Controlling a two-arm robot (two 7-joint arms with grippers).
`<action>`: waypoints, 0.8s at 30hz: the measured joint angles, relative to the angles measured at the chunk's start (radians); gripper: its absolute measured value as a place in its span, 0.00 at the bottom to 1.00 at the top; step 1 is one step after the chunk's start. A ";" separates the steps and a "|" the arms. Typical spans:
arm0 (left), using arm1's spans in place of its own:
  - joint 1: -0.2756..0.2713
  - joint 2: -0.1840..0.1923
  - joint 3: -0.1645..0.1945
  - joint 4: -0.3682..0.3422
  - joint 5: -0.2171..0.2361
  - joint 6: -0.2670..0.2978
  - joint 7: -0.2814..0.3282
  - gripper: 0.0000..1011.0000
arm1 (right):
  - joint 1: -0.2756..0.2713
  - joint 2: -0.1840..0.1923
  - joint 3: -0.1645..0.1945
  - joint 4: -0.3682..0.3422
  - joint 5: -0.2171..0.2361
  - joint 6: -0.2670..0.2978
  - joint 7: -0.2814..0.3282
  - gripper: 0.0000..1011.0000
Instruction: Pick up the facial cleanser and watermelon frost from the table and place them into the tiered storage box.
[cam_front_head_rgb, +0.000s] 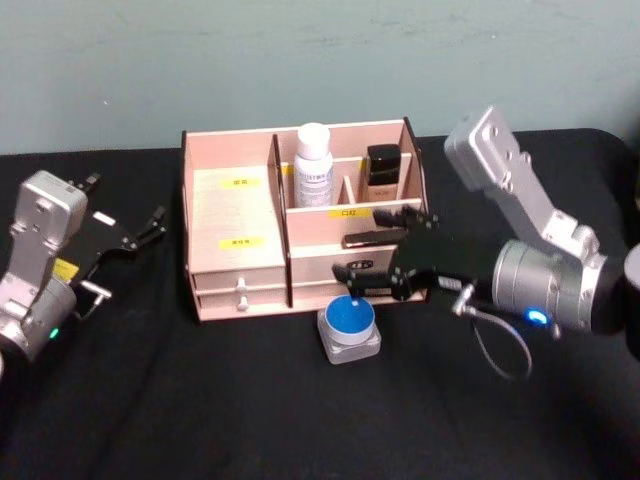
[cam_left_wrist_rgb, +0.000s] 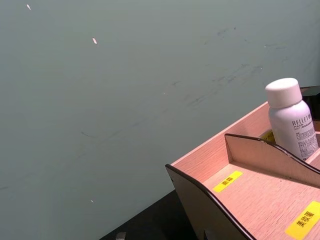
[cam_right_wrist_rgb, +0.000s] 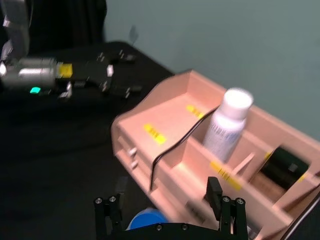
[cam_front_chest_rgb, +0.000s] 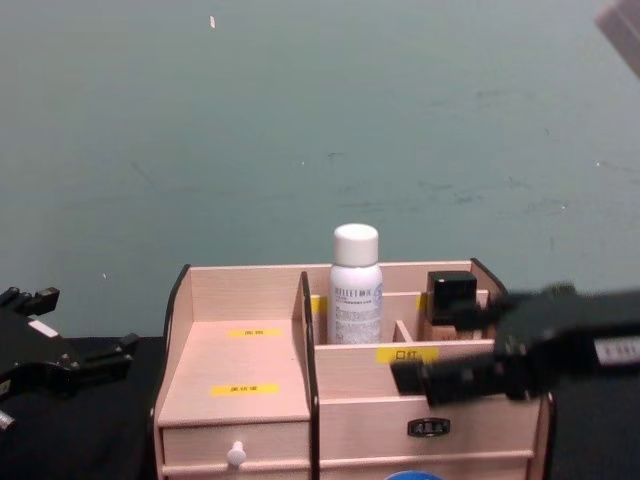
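The facial cleanser (cam_front_head_rgb: 313, 165), a white bottle with a rounded cap, stands upright in a back compartment of the tiered storage box (cam_front_head_rgb: 232, 210). It also shows in the chest view (cam_front_chest_rgb: 355, 285) and both wrist views (cam_left_wrist_rgb: 291, 122) (cam_right_wrist_rgb: 227, 125). The watermelon frost (cam_front_head_rgb: 348, 326), a squat clear jar with a blue lid, sits on the table just in front of the box. My right gripper (cam_front_head_rgb: 352, 258) hovers open above the jar, close to the box's front; the blue lid (cam_right_wrist_rgb: 147, 220) lies between its fingers (cam_right_wrist_rgb: 215, 192) and below them. My left gripper (cam_front_head_rgb: 130, 232) rests open at the left.
A black-capped beige bottle (cam_front_head_rgb: 382, 170) stands in the box's back right compartment. The box has small drawers with white knobs (cam_front_head_rgb: 241, 287) at its lower left. Black cloth (cam_front_head_rgb: 200, 400) covers the table, and a teal wall rises behind.
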 joint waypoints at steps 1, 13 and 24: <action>0.000 0.000 0.000 0.000 0.000 0.000 0.000 1.00 | -0.007 0.004 -0.001 -0.005 0.002 0.006 -0.001 0.99; 0.000 0.000 0.000 0.000 0.000 0.000 0.000 1.00 | -0.065 0.044 -0.041 -0.027 0.002 0.069 -0.019 0.99; 0.000 0.000 0.000 0.000 0.000 0.000 0.000 1.00 | -0.053 0.038 -0.065 0.009 -0.042 0.090 -0.021 0.99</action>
